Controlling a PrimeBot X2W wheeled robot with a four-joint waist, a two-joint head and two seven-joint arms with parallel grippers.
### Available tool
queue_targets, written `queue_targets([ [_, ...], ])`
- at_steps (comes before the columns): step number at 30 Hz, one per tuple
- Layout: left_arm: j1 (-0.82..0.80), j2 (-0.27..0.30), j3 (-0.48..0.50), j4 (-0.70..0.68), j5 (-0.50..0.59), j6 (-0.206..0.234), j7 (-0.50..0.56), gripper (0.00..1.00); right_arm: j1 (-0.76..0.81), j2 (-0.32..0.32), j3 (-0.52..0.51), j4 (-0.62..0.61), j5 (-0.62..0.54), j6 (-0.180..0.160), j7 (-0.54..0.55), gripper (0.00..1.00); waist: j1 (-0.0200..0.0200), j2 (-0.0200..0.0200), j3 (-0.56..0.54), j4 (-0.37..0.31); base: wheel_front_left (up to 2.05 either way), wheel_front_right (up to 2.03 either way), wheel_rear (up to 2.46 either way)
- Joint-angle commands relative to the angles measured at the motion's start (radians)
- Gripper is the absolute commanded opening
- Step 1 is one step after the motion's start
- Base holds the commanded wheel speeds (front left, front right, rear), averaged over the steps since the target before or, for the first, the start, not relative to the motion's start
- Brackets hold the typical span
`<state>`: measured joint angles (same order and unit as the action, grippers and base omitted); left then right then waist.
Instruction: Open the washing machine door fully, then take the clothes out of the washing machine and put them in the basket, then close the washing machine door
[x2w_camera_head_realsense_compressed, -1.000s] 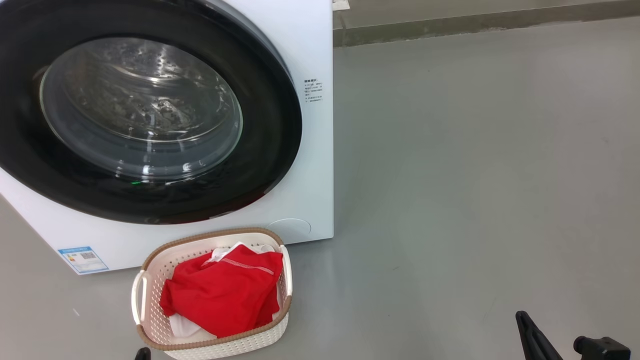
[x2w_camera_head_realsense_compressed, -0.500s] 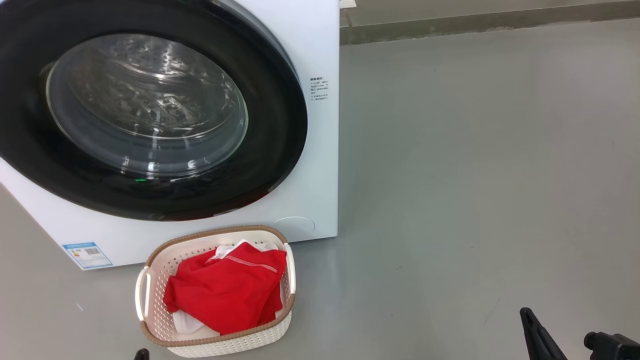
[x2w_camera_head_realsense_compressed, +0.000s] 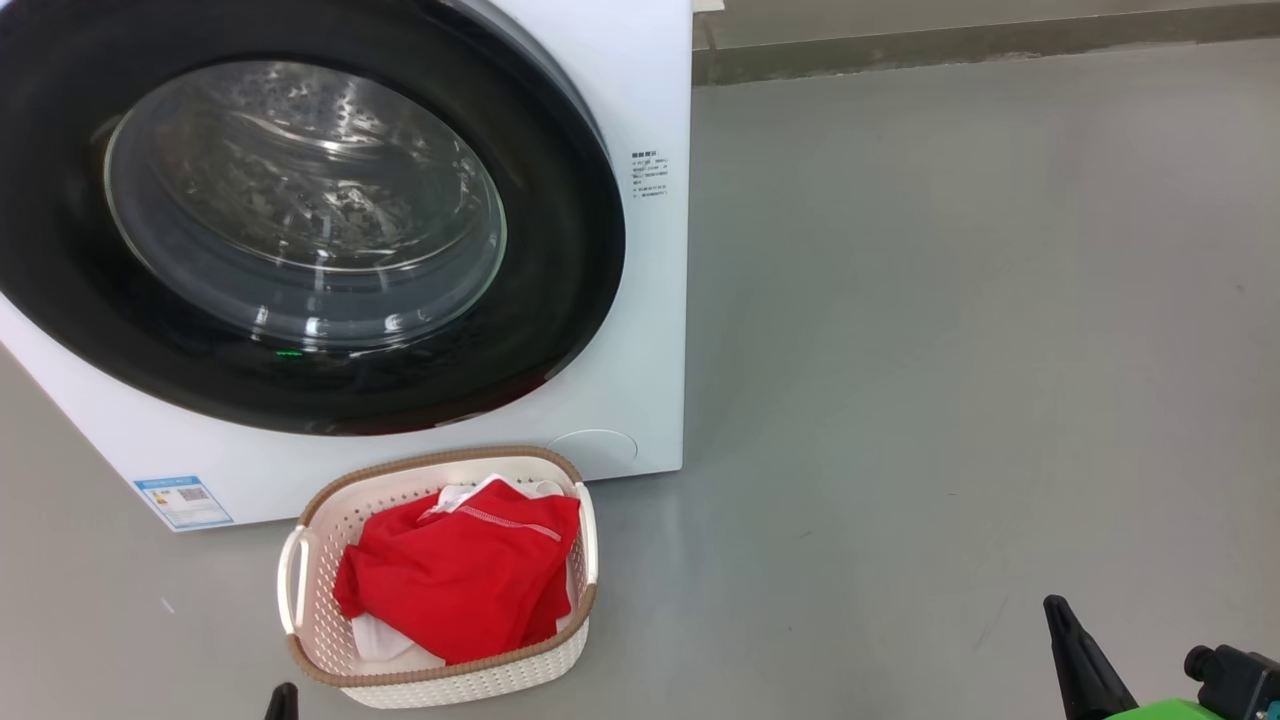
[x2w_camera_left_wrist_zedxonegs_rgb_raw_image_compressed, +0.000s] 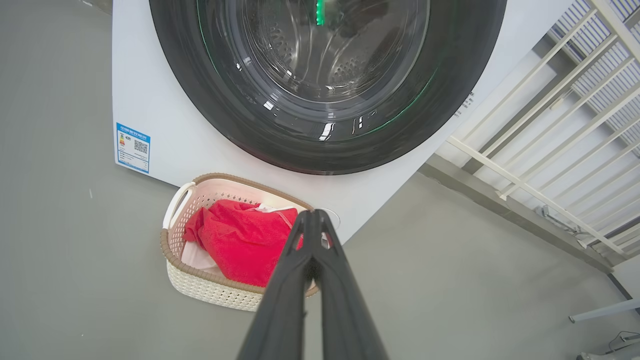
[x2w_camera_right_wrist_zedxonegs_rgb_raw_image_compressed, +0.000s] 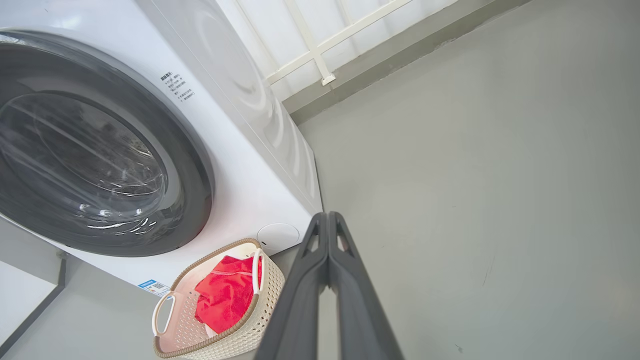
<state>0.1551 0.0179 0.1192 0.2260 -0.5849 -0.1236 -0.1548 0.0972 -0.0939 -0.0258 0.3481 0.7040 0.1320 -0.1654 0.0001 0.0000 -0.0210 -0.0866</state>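
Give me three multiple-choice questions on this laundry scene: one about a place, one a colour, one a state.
1. Where are the clothes? A in the drum; B in the basket; C on the floor.
2. What colour is the basket's rim? A brown; B blue; C black.
3. The washing machine door is: A wide open; B ajar; C shut.
Answers: B, the red fabric lies inside the basket; A, a brown woven band rings its top; C, its black rim sits flush, no gap showing.

The smooth grey floor carries two things: the washing machine, standing toward its far edge, and the basket, just before the machine's front.
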Motion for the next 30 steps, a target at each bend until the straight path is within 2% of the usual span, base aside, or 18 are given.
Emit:
queue_targets([
  [1,-0.048,0.014,0.007,-0.019,-0.032,-0.002,0.006,0.00,-0.040,-0.011,-0.008,-0.028,0.035,0.000,0.008,0.00,-0.0001,0.0000,0.001,0.002,0.00,0.00,0.00],
  [30,-0.114,0.020,0.003,-0.007,-0.336,-0.004,0.087,0.00,-0.091,0.005,-0.031,-0.051,0.303,-0.001,0.090,0.00,-0.0001,0.0000,0.008,0.028,0.00,0.00,0.00],
])
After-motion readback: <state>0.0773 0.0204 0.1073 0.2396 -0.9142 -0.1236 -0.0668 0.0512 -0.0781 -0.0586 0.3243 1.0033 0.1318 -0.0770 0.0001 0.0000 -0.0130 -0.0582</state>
